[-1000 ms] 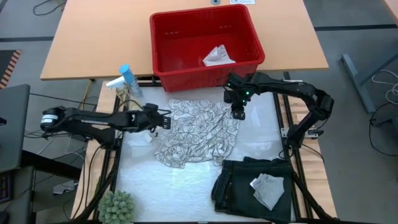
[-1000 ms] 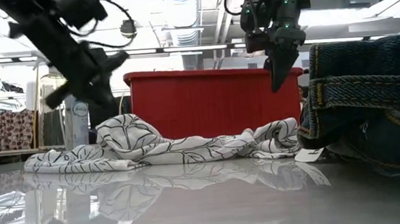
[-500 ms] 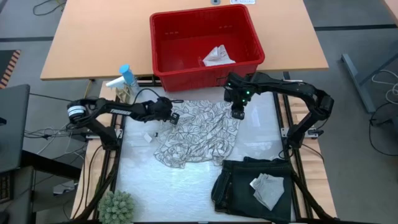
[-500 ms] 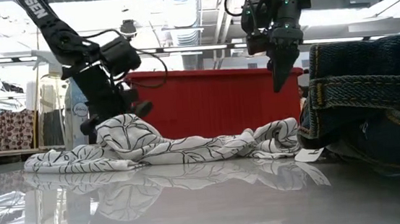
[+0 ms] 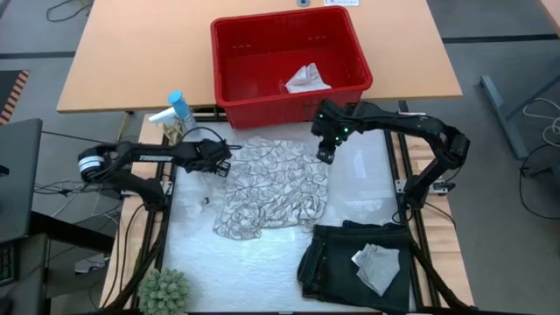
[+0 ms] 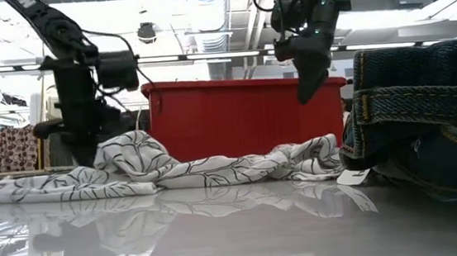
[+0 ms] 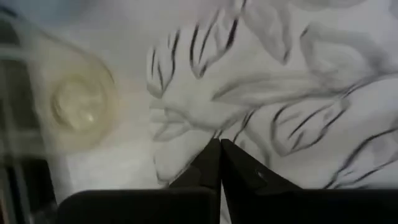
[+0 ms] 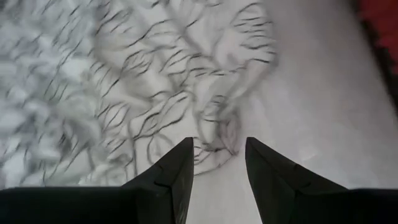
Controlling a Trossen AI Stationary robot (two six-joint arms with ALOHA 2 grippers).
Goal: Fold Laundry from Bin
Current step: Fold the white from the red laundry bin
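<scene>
Two arms work a leaf-patterned cloth (image 5: 276,185) on the white table (image 5: 262,262) in front of the red bin (image 5: 289,61).

The crumpled cloth runs lengthwise from the bin's near wall toward the table's front-left. The left gripper (image 5: 220,161), fingers clenched together, reaches in from the left, pointing mostly down, at the cloth's left edge; whether it pinches fabric cannot be told. The right gripper (image 5: 325,154), jaws parted, points down above the cloth's right corner. A small whitish cloth (image 5: 306,79) lies in the bin.
</scene>
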